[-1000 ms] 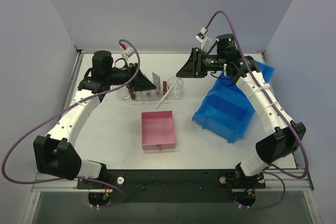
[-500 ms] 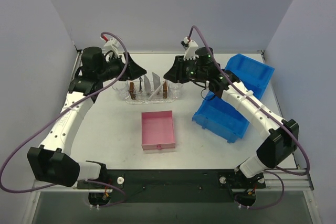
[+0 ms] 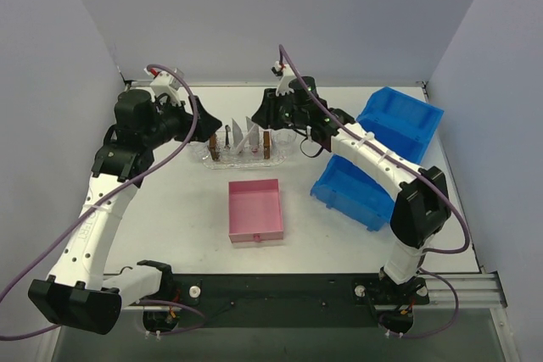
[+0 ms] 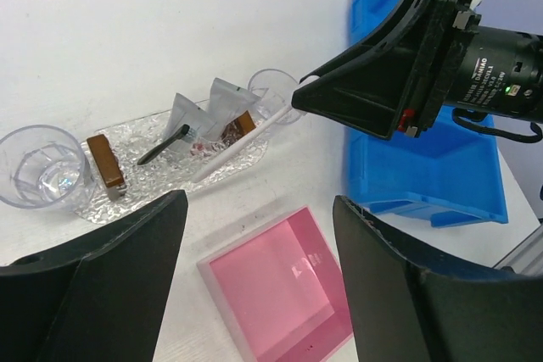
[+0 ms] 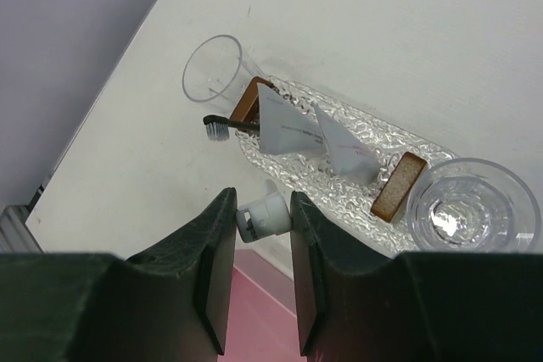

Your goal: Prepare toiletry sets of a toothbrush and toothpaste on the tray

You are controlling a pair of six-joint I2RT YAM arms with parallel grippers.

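Right gripper [image 5: 261,205] narrowly pinches a slim white plastic toothbrush [image 4: 246,140]; left gripper [image 4: 259,201] gapes wide. Lowering carelessly could topple the flat silver-grey toothpaste tubes [image 5: 284,129] just beneath it.

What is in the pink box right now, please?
Empty: the pink box shows only its bare floor in the top and left wrist views.

White table [image 3: 170,209], plain pale lilac walls [image 3: 271,14]

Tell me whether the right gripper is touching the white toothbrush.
Touching. The right wrist view shows the end of the white toothbrush pinched between both fingers of the right gripper.
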